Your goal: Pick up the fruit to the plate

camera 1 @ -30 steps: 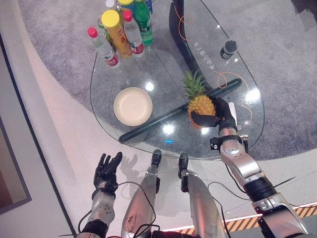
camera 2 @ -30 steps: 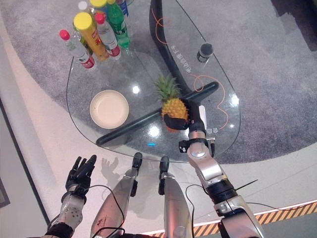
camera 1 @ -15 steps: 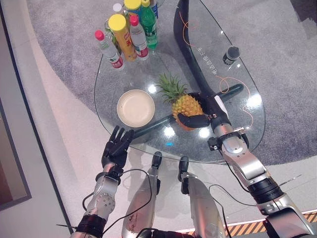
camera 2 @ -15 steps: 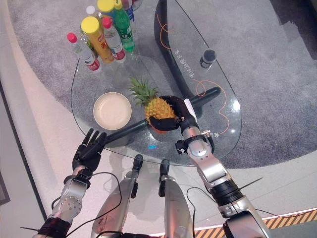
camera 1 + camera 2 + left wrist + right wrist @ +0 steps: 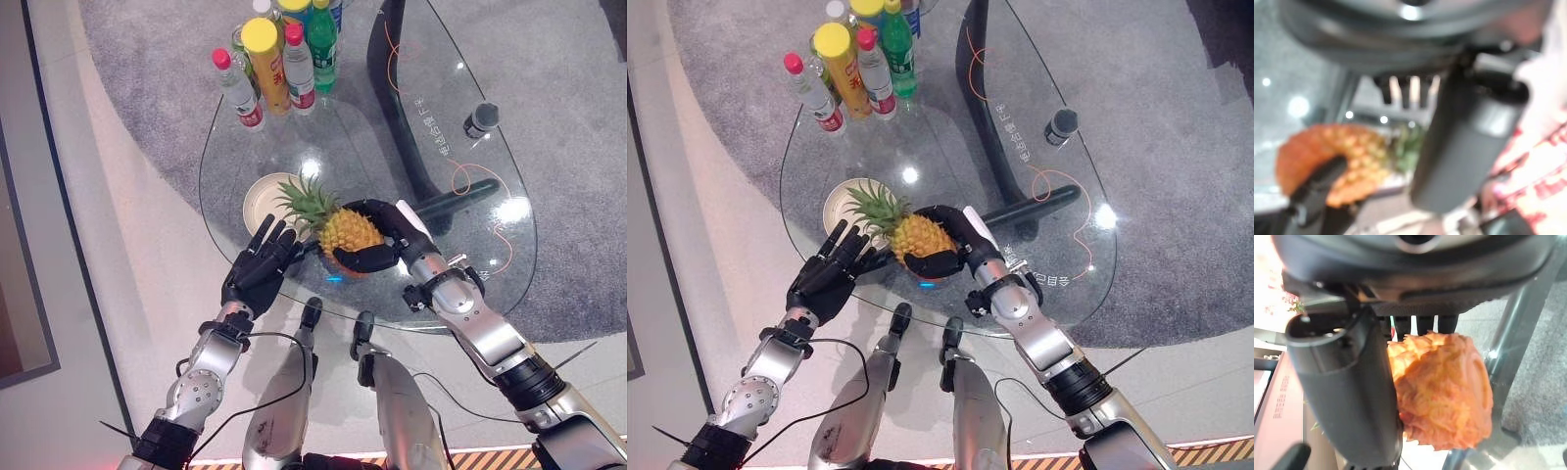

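Right hand (image 5: 384, 238) fingers (image 5: 367, 259) curl round the pineapple (image 5: 348, 230).

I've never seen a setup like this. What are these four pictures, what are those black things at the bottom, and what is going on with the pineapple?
The two wide pictures come from cameras in a humanoid robot's head, looking down at a glass table. The two close-up pictures come from cameras on its wrists, looking along each hand.

The black things are its hands. The right hand has its fingers curled round a pineapple, whose leafy top reaches over a cream plate. The right wrist view shows the pineapple against that hand from very close. The left hand is open, fingers straight, just beside the fruit and holding nothing.

At the table's far end stand several bottles; a small dark cup sits at its right side.
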### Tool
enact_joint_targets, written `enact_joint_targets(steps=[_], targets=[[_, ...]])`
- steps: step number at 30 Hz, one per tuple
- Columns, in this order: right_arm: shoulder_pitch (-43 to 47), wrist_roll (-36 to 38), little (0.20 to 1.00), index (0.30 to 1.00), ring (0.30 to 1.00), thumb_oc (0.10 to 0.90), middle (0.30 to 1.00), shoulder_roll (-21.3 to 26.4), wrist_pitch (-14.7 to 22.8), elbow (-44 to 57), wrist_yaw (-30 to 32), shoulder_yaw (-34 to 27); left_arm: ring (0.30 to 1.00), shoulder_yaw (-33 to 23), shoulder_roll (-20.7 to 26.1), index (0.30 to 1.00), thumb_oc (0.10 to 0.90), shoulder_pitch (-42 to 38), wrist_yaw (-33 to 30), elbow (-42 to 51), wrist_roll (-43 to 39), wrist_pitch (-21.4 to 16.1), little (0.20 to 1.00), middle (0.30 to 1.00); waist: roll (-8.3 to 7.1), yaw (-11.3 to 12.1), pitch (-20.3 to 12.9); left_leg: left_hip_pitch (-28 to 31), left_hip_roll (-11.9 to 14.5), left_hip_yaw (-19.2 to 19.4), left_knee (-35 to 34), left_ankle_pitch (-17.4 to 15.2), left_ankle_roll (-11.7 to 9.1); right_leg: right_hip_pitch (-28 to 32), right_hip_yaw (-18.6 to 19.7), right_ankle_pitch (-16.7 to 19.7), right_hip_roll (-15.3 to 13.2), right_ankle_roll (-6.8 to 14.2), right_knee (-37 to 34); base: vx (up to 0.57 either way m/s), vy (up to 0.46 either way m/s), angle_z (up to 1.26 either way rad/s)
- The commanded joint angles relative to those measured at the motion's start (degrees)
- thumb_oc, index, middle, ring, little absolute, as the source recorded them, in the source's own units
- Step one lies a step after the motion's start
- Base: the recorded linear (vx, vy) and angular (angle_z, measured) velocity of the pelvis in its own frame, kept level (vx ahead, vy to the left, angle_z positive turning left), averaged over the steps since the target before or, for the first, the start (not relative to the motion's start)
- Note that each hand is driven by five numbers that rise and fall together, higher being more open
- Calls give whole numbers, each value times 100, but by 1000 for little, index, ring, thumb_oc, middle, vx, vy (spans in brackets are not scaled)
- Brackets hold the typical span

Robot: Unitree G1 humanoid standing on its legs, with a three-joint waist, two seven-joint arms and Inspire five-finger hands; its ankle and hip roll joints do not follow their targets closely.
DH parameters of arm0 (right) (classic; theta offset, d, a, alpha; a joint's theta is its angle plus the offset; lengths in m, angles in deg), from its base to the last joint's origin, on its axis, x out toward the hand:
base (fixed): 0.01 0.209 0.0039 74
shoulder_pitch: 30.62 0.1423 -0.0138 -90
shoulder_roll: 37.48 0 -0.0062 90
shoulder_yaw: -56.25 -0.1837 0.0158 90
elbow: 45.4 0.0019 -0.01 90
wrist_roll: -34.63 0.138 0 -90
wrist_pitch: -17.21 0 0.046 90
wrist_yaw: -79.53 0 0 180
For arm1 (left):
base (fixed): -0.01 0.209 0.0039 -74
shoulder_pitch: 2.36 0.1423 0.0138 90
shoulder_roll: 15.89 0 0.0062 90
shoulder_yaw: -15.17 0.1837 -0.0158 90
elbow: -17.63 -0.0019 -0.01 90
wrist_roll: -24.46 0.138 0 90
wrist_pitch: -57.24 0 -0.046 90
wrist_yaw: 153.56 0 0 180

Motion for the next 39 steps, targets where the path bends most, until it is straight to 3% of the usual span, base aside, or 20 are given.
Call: enact_joint_targets(steps=[1,12,17,19,26,32,39], targets=[[612,59,200,300,300,100,300,-95,958,1374,-144,57,900,115,138,900,800,-56,400,1117,131,-13,900,900,-172,-53,-137,-63,-498,-58,637,-513,439,549,-139,488,-68,247,-697,18,-4,10],[895,148,200,300,300,100,300,-389,706,1414,-535,834,900,448,153,900,800,-214,321,1056,557,-50,900,900,-170,-13,-137,-60,-520,-78,585,-503,480,506,-38,553,-68,292,-734,6,3,2],[925,141,200,300,300,100,300,-424,774,1361,-733,1061,900,508,178,900,800,-233,314,1117,663,-231,900,900,-175,23,-137,-55,-518,-102,543,-491,502,492,-34,565,-70,301,-738,8,2,1],[1040,218,200,300,300,100,300,-538,802,1364,-1081,1185,900,543,148,900,800,-290,211,1079,690,-391,900,900,-195,53,-137,-63,-529,-137,553,-497,500,476,-40,566,-63,309,-721,0,0,0],[1421,541,200,300,300,100,300,-729,731,1228,-1893,1688,900,381,9,900,800,-438,370,1057,694,-963,900,900,-311,225,-137,-35,-527,-246,565,-523,479,548,-99,551,-58,303,-733,16,-25,3],[1608,688,200,300,300,100,300,-943,871,922,-2128,1809,900,138,-43,900,800,-550,415,1072,594,-1393,900,900,-457,381,-137,49,-517,-388,527,-560,465,671,-194,542,-44,314,-779,32,-75,11],[1756,796,200,300,300,100,300,-1228,967,634,-2031,1772,900,-43,-201,900,800,-634,438,1012,696,-1365,900,900,-630,512,-137,149,-522,-540,479,-620,458,848,-276,551,-11,315,-902,29,-74,8]])
